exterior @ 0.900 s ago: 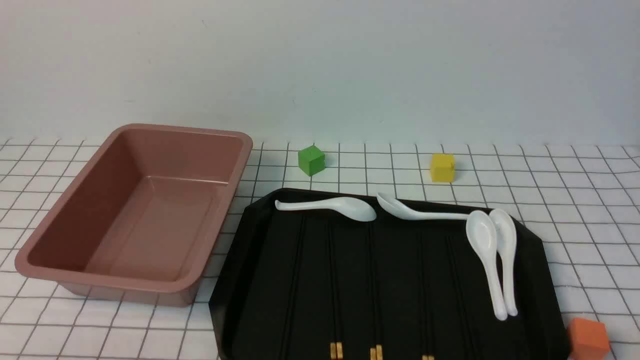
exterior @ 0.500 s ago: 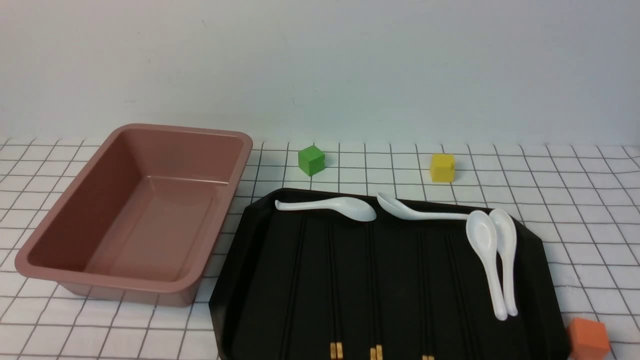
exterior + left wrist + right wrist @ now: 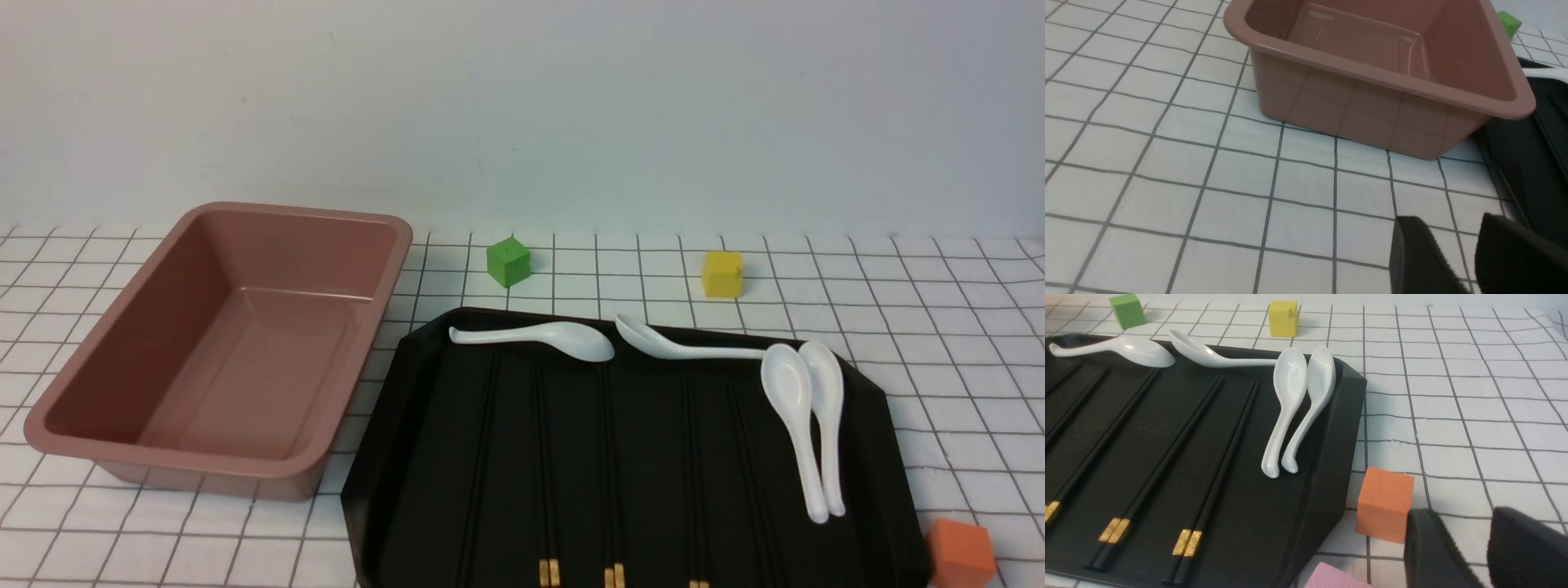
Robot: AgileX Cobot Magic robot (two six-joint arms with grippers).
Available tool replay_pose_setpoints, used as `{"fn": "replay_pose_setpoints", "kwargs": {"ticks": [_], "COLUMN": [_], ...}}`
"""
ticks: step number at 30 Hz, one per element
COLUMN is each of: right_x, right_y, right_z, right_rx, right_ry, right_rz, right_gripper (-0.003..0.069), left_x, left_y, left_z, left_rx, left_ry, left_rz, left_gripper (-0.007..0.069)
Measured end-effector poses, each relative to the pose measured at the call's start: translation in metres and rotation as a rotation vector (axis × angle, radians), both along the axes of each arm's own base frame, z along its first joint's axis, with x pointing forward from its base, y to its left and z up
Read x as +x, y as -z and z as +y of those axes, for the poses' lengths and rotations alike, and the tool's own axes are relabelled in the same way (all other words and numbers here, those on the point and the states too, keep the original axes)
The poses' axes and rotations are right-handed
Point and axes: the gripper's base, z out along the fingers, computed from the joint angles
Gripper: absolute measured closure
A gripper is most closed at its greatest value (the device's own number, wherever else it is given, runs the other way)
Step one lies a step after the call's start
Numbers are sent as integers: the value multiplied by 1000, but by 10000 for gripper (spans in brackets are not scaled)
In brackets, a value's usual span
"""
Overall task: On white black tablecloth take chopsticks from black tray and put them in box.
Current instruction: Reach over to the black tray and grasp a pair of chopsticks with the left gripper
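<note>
The black tray (image 3: 865,457) lies at the front centre-right of the grid tablecloth (image 3: 939,327). Several pairs of black chopsticks (image 3: 545,490) with gold-banded near ends lie lengthwise in it; they also show in the right wrist view (image 3: 1163,465). The pinkish-brown box (image 3: 106,359) stands empty to the tray's left and shows at the top of the left wrist view (image 3: 1372,118). My left gripper (image 3: 1449,228) is open and empty over bare cloth near the box's near corner. My right gripper (image 3: 1457,522) is open and empty over cloth beside the tray. Neither arm shows in the front view.
Several white spoons (image 3: 788,392) lie at the tray's far and right side. A green cube (image 3: 508,261) and a yellow cube (image 3: 722,273) sit behind the tray. An orange cube (image 3: 1384,504) sits right beside my right gripper, a pink block (image 3: 1331,577) nearer.
</note>
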Motion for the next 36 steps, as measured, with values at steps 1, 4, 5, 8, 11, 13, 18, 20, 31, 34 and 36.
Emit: {"fn": "replay_pose_setpoints", "kwargs": {"ticks": [1,4,5,8,11,13,18,20,31,34,36], "right_x": [0,0,0,0,0,0,0,0,0,0,0], "right_y": [0,0,0,0,0,0,0,0,0,0,0], "right_z": [0,0,0,0,0,0,0,0,0,0,0], "right_rx": [0,2,2,1,1,1,1,1,1,1,1], "right_ry": [0,0,0,0,0,0,0,0,0,0,0], "right_rz": [0,0,0,0,0,0,0,0,0,0,0], "right_gripper": [419,419,419,419,419,419,419,419,419,419,419], "left_x": [0,0,0,1,2,2,0,0,-4,-16,-9], "left_y": [0,0,0,-3,-5,-6,-8,-9,-52,-112,-136], "left_z": [0,0,1,1,0,-1,-13,-17,-20,-23,-30], "left_rx": [0,7,17,47,31,-63,-735,-972,-1354,-1117,-958], "left_ry": [0,0,-1,0,4,-3,-69,-94,-28,130,166], "left_rz": [0,-2,-6,-32,-63,-69,19,61,-26,-146,-68], "left_gripper": [386,386,386,386,386,386,386,386,419,541,620]}}
